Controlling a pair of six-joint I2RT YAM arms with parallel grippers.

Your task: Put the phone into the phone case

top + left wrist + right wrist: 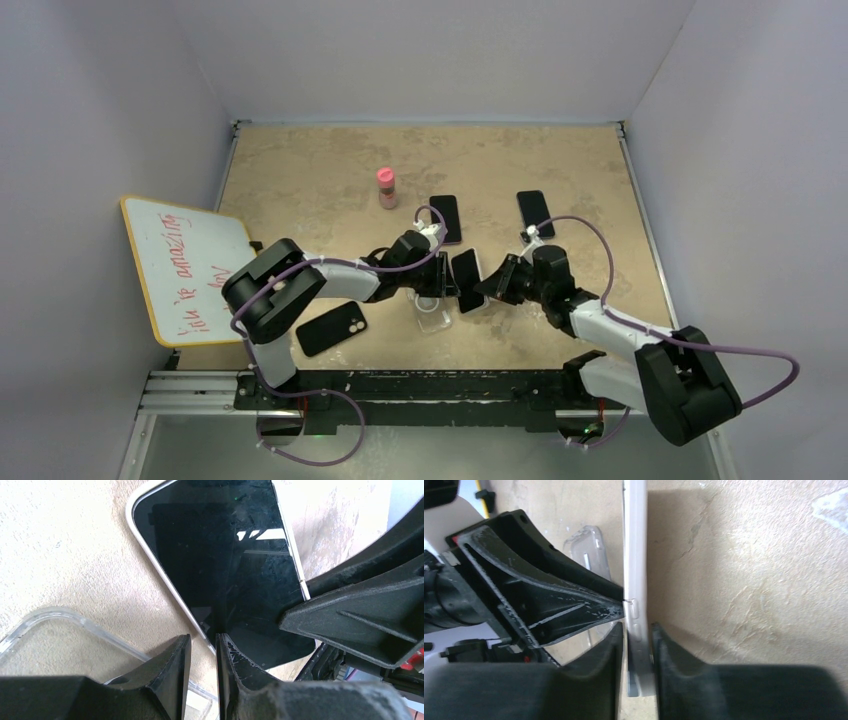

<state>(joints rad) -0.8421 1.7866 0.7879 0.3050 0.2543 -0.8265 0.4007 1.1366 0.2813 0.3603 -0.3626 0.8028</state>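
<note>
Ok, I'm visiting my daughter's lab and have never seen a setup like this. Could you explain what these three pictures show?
These are two robot arms bolted at the near edge of a table. The wide picture looks down from above and behind them. The other two pictures come from a small camera on each wrist, so each arm's own fingers show at the bottom.

In the middle, the right gripper pinches a phone by its edge, and the left gripper is partly open at the same phone. The left wrist view shows its dark screen, and the right wrist view shows it edge-on. The clear case it is meant to go into lies on the table right beside it.

Also there are three spare phones, a small pink-capped bottle and, on the left, a whiteboard.
</note>
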